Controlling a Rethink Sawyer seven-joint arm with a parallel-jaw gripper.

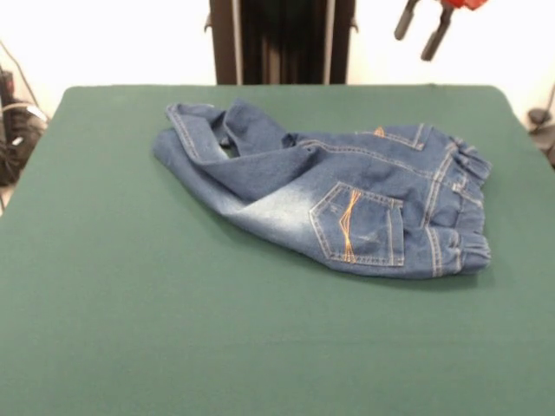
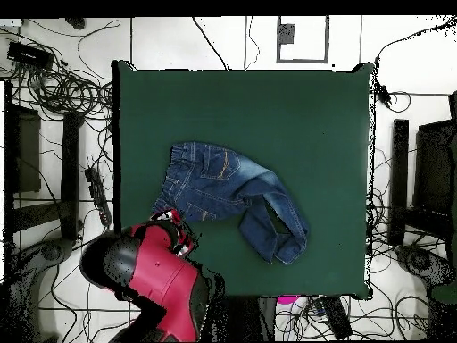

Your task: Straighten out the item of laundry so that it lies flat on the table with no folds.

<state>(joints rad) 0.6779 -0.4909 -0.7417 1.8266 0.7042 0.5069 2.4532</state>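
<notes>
The jeans (image 1: 347, 204) lie on the green table (image 1: 130, 329), a bit toward the robot's side of the middle. They are not flat yet. The top part with the stretchy waist (image 1: 460, 208) and the back pocket (image 1: 360, 225) with orange thread looks fairly smooth. But the legs (image 1: 225, 143) are bent over and bunched up, one on top of the other, so there are big folds at that end. From above, the legs (image 2: 277, 228) curl round into a hook shape. So I think the job is only partly done: the legs need to be pulled out straight, and the waist needs a little smoothing too. The gripper (image 1: 423, 26) hangs up high near the robot's edge of the table, close to the waist end, and is not touching the jeans. Its two dark fingers (image 1: 436, 36) stand apart with nothing between them, so it looks let go. From above, the red arm (image 2: 152, 268) covers the table corner next to the waist. There is lots of bare green cloth all round the jeans, most of it on the side away from the robot, so the legs have plenty of room to stretch out without going over an edge.
</notes>
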